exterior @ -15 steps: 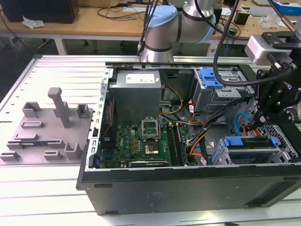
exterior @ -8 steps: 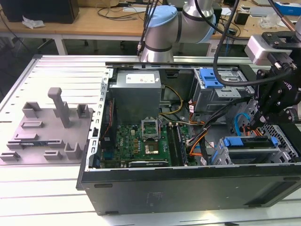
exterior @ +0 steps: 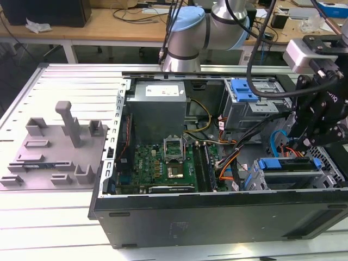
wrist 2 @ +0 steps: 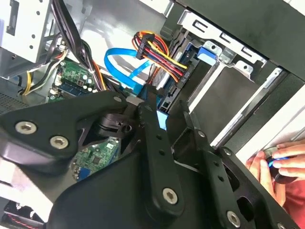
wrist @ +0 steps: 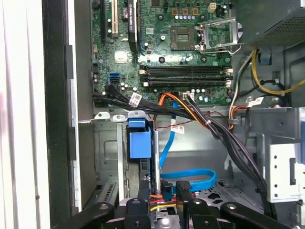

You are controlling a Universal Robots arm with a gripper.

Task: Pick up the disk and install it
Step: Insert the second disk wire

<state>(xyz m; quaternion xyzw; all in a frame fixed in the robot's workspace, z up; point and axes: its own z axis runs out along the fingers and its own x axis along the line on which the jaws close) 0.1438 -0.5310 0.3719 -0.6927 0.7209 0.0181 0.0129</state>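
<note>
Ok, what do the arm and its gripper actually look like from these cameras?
The arm has silver-grey joints with pale blue caps, and black cables run down to the wrist. A light grey box sits near the wrist above the black gripper. In the second wrist view the gripper's fingers are matt black linkage bars with silver screw heads.
</note>
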